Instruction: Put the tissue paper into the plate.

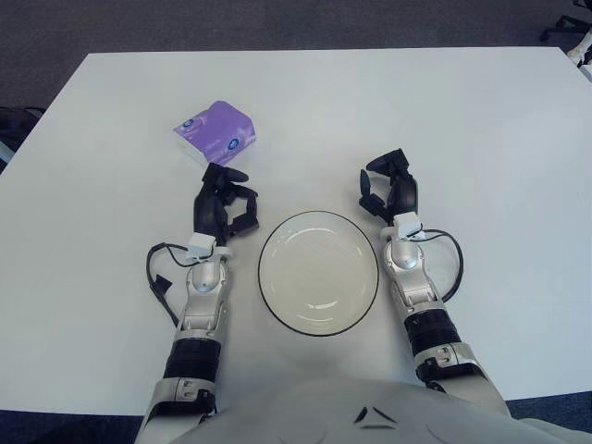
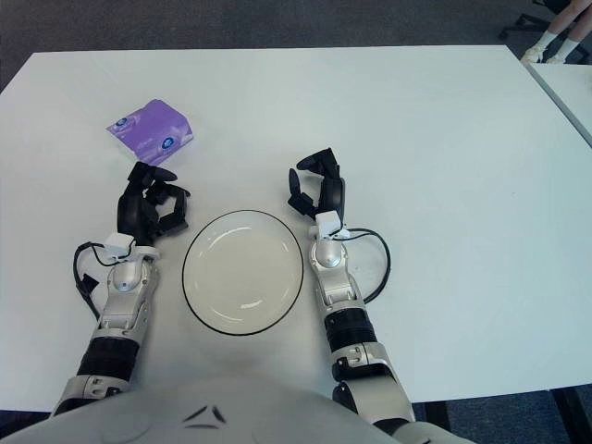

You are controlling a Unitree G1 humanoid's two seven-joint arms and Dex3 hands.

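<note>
Purple plastic-wrapped tissue paper pack (image 1: pixel 215 132) lies on the white rectangular table (image 1: pixel 481 129), at approx 10 o'clock from the round, shallow white plate w/ dark rim (image 1: pixel 318 273), well apart from it. Plate holds nothing.

Left hand (image 1: pixel 223 203), black 3-finger, sits at 9–10 o'clock of plate, just below the pack but not touching it; fingers loosely curled, gripping nothing. Right hand (image 1: pixel 389 188) at approx 2 o'clock of plate, near its rim; fingers also loosely bent, holding nothing.

Bright, even light; soft shadows.
</note>
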